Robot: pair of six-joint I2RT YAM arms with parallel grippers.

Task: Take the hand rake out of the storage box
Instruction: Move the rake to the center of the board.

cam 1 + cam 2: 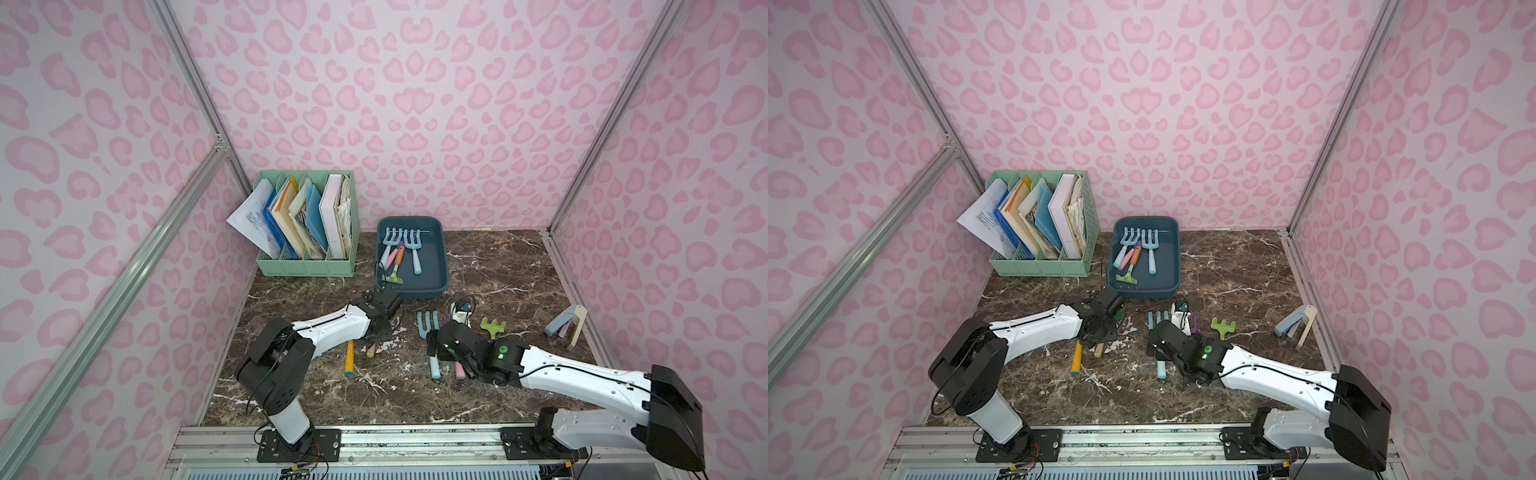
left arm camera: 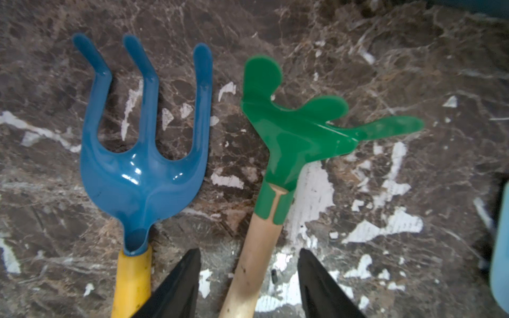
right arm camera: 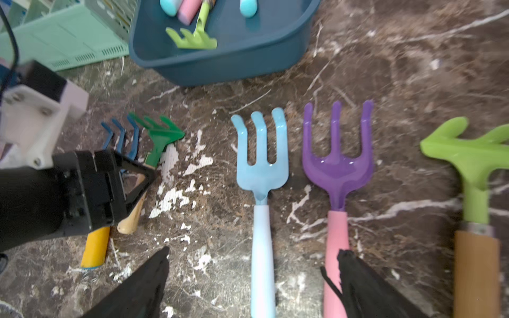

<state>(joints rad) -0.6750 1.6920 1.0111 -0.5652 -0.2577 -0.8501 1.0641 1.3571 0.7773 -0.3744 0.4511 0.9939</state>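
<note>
The left end effector (image 2: 249, 252) is partly open around the wooden handle of a dark green rake (image 2: 297, 132) on the bench (image 2: 413, 68), with a gap on each side. In both top views it hides that rake's head. The right end effector (image 3: 254, 250) is wide open above a light blue fork (image 3: 261, 165) and holds nothing. The hand rake (image 1: 397, 268) lies inside the storage box (image 1: 419, 292).

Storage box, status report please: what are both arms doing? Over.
Left jaws open astride dark green rake handle, on table. Right jaws open around light blue fork. Storage box holds lime rake and forks. Nothing blocking it.
</note>
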